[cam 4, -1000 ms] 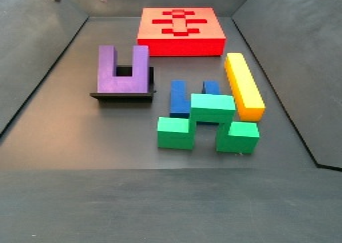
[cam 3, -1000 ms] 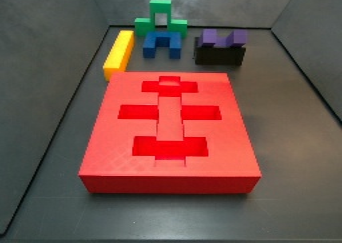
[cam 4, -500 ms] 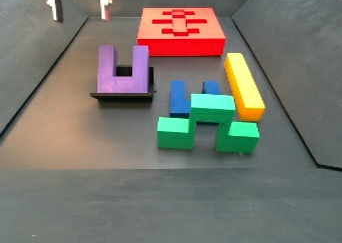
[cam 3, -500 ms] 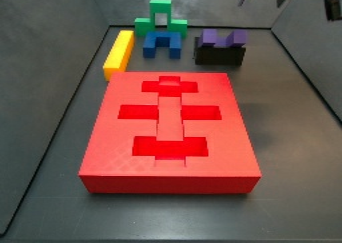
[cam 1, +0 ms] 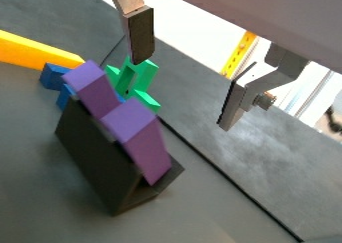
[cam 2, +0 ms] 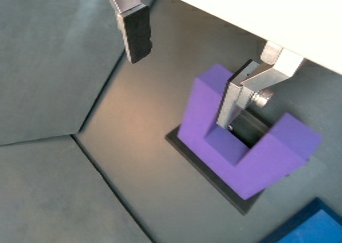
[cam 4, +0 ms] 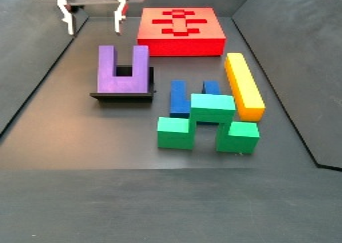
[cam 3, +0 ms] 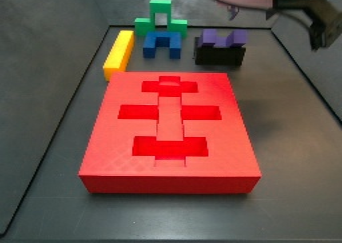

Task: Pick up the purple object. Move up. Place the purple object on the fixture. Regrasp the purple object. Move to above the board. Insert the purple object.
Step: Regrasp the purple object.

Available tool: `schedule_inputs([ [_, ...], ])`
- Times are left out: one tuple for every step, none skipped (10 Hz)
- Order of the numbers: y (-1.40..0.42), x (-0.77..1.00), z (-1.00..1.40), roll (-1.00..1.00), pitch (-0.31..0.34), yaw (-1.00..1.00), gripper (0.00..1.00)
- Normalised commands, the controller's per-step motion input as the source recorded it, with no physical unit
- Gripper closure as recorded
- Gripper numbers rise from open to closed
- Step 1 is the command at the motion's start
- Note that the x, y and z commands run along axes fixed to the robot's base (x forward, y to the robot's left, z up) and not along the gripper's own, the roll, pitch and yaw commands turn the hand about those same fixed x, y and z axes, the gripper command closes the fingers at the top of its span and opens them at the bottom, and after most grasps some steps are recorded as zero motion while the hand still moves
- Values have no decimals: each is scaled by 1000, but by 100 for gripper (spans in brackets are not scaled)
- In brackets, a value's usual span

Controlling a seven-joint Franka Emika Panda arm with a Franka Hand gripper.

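Observation:
The purple object (cam 4: 123,69) is a U-shaped block resting on the dark fixture (cam 4: 123,96), its prongs pointing toward the red board (cam 4: 183,32). It also shows in the side view (cam 3: 223,37) on the fixture (cam 3: 219,56), behind the board (cam 3: 167,127). My gripper (cam 4: 95,17) (cam 3: 315,29) is open and empty, hanging above the floor beside the fixture. It is blurred in a side view. In both wrist views the gripper (cam 1: 190,67) (cam 2: 187,65) holds nothing. The purple object (cam 1: 120,122) (cam 2: 234,137) lies below it, close to one finger (cam 2: 238,97).
A green block (cam 4: 207,122), a blue arch block (cam 4: 181,95) and a long yellow bar (cam 4: 243,84) lie together beside the fixture. They also show in a side view (cam 3: 160,32). Dark walls enclose the floor.
My gripper has come down into view from above and moved closer to the purple object on the fixture. The blocks have not moved.

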Motion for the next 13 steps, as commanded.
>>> schedule_inputs([
  [-389,329,-460,731,249,86,0],
  [-309,383,-431,723,254,109,0],
  [-83,497,-226,583,269,140,0],
  [43,543,0,323,246,120,0],
  [320,457,-34,0,126,0,0],
  [314,494,-129,-20,37,0,0],
  [189,583,-203,26,100,-11,0],
  [89,580,-240,109,91,-6,0],
  [0,426,-269,260,40,-51,0],
  [-71,417,-320,303,63,-46,0],
  [-89,543,-217,337,194,-34,0],
  [-54,577,-140,280,246,-29,0],
  [0,91,0,9,103,-20,0],
])
